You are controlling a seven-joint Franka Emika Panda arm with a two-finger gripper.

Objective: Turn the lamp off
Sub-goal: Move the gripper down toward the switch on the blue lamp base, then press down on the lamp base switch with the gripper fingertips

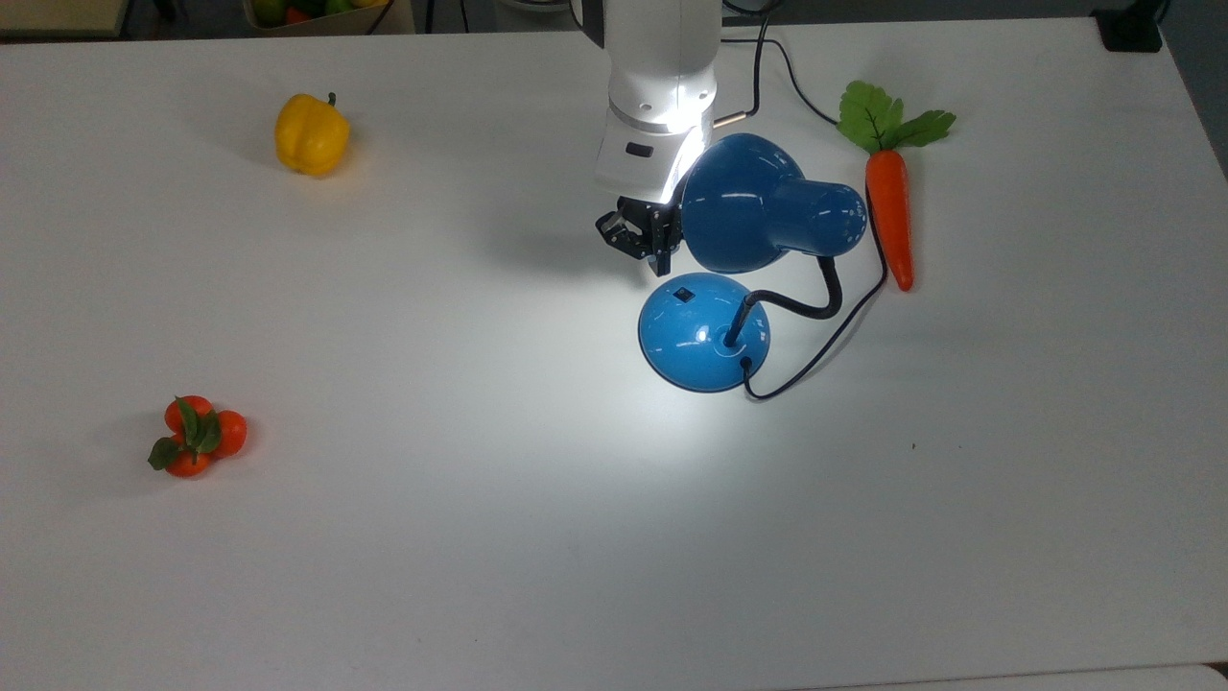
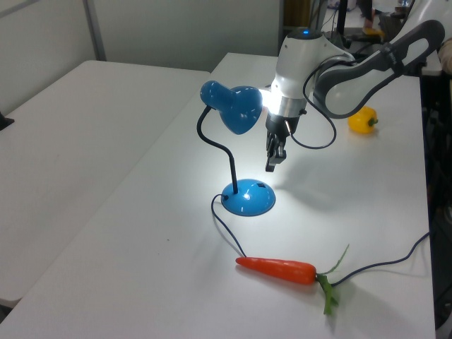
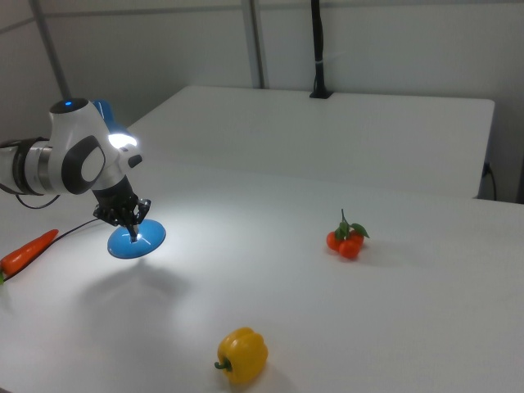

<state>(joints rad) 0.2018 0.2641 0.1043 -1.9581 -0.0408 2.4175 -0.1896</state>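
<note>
1. Your lamp point(image 1: 758, 206) sits right of centre on the white table point(image 1: 480, 537) in the top view, and it's lit: there's a bright pool of light around its round blue base point(image 1: 703, 331).
2. Your gripper point(image 1: 660, 257) hangs fingers-down just beside the shade's rim, a little above the small black switch point(image 1: 682, 293), not touching it. Fingers look pinched together, nothing held.
3. Other stuff around: carrot point(image 1: 889, 206) next to the cord, yellow pepper point(image 1: 310, 134) and tomato cluster point(image 1: 196, 436) well apart on the top view's left.
</note>
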